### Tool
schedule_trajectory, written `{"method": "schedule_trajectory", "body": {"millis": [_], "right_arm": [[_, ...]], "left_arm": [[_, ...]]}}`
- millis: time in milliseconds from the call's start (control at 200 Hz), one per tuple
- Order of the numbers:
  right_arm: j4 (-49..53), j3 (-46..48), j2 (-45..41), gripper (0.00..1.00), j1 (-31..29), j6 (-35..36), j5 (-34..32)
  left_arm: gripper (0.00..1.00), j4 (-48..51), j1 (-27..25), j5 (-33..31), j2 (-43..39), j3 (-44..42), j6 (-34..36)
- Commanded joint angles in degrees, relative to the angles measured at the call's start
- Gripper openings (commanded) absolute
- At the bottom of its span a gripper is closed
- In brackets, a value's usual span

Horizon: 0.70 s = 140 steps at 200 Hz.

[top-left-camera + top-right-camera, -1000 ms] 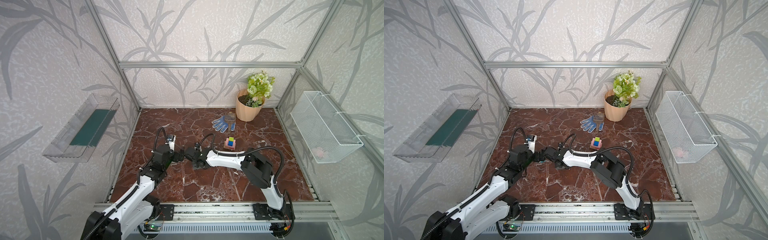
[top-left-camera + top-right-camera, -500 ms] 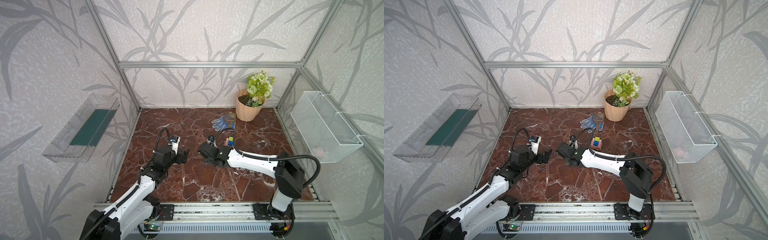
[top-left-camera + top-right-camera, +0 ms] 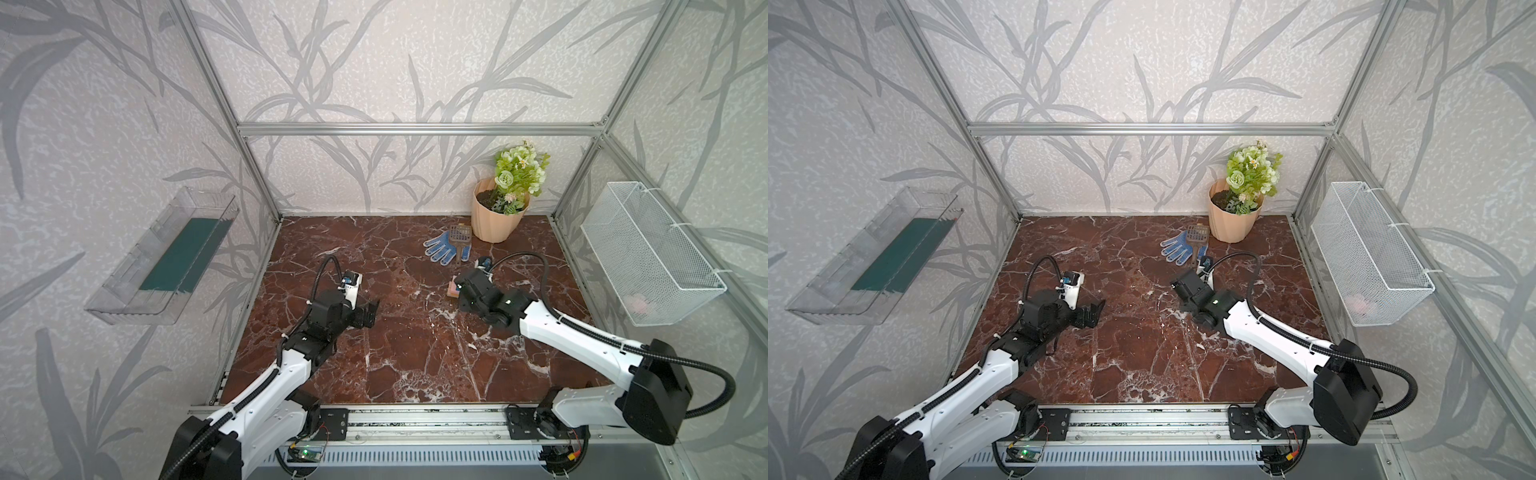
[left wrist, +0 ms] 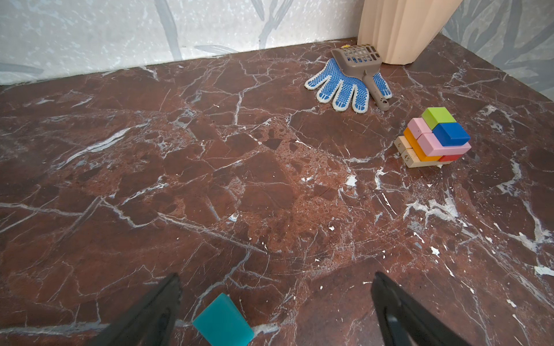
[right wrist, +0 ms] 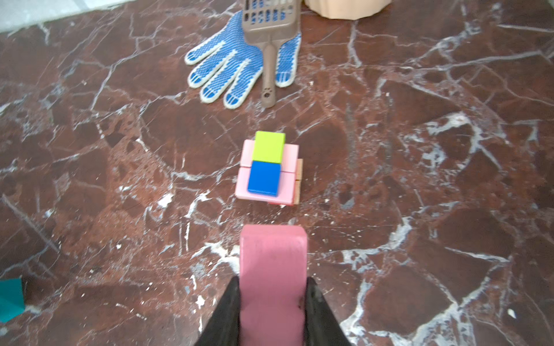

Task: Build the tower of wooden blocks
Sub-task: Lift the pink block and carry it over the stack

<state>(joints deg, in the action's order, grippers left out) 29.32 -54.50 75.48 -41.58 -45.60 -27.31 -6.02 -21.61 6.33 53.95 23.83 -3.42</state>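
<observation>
Item, tower [image 4: 431,140]: partly built and standing on the tabletop [image 4: 209,179] toward its far right quarter. It is showing tan blocks at the base, orange and red above them, a pink pair over those, and a green cube [image 4: 438,116] and a blue cube [image 4: 450,134] sitting side by side on top. Item, pink block [image 5: 272,263]: the right hand [image 5: 272,281] is gripping it by its two long sides, with the free end sticking out past the fingertips and pointing at the tower, short of it and not touching. In a top view this hand is covering most of the tower [image 3: 452,289]. Step in hand, by judgement: the pink block is being brought to the stack as its next layer. The next move is calling for a level approach over the two cubes, a gentle set-down bridging both, and a release without nudging them. Item, teal block [image 4: 223,320]: lying loose on the tabletop well apart from the tower, just before the left hand [image 4: 277,277], whose jaws are standing wide apart and holding nothing. Beyond the tower, a blue dotted glove [image 4: 341,87] is lying under a brown scoop [image 4: 359,64], beside a beige flowerpot [image 4: 401,30].
</observation>
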Motion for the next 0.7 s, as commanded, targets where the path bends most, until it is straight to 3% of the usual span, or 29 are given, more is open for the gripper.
{"method": "schedule_trajectory", "body": {"millis": [0,305,695], "right_arm": [[-0.3,1.3,-2.7,0.16,2.6,0.6,1.3],[1.4,-1.7,-1.1,0.13,7.8,1.7,6.1],[5.2,-14.9,15.7,0.08,10.0,3.4,10.1]], "left_arm": [[0.99,-0.1,-0.1,1.3,0.6,1.3,1.4],[0.99,0.0,-0.1,1.2,0.5,1.3,1.3],[0.99,-0.2,-0.2,1.2,0.3,1.2,1.3]]}}
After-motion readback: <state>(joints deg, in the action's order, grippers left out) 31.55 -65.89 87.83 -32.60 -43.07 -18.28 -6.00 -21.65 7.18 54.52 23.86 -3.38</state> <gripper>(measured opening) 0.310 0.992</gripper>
